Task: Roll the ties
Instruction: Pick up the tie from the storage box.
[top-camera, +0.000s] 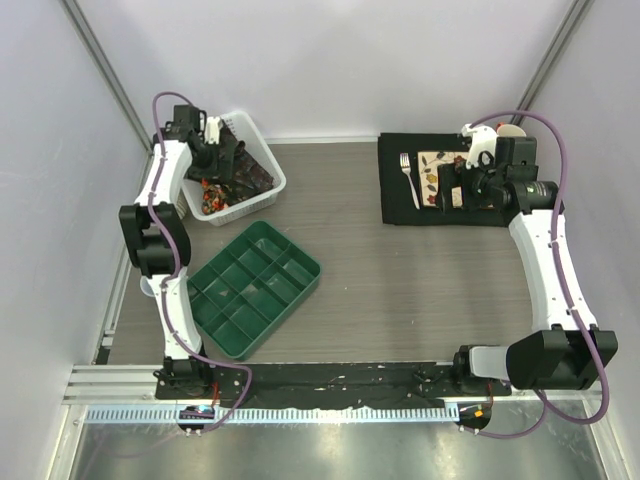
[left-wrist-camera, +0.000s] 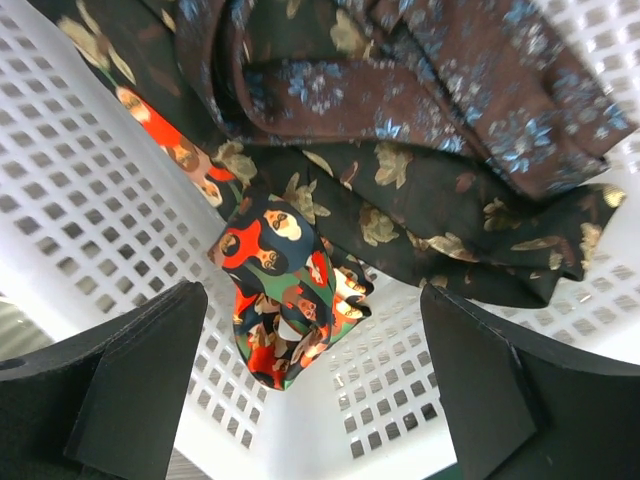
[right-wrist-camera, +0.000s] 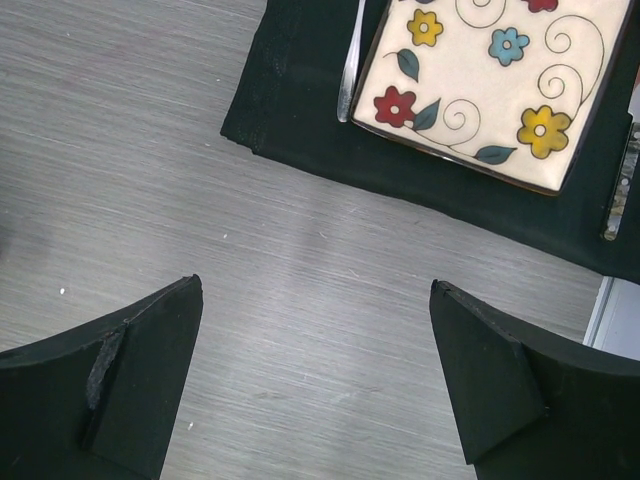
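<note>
Left tool (left-wrist-camera: 312, 290) is hovering wide open inside the white basket (left-wrist-camera: 90, 230), both fingers spread and nothing between them, gripping nothing and touching nothing that I can see. Directly beneath the gap the red-orange tie (left-wrist-camera: 280, 250) is lying bunched, its folded end pointing toward the tool. Just beyond it, further from the fingers, the dark leaf-print tie (left-wrist-camera: 430, 215) is draping across the basket floor, and the brown tie (left-wrist-camera: 450, 90) with pale blue flowers is piling on top of that at the far side. All the ties are sitting tangled in the basket; none is lying out on the desk (right-wrist-camera: 200, 150), none rolled.

So I am reading this as the very first step: picking one tie out of the heap. The next move is looking like a straight drop onto the red-orange end and a pinch on that fabric alone, without catching the dark tie it is tucked under.

Right tool (right-wrist-camera: 315, 283) is waiting equally wide open above bare desk, holding nothing. Ahead of it the black mat (right-wrist-camera: 300, 110) is carrying the flowered plate (right-wrist-camera: 490, 70) and a fork (right-wrist-camera: 350, 60). Out between the two arms, the green compartment tray (top-camera: 255, 288) is sitting.
</note>
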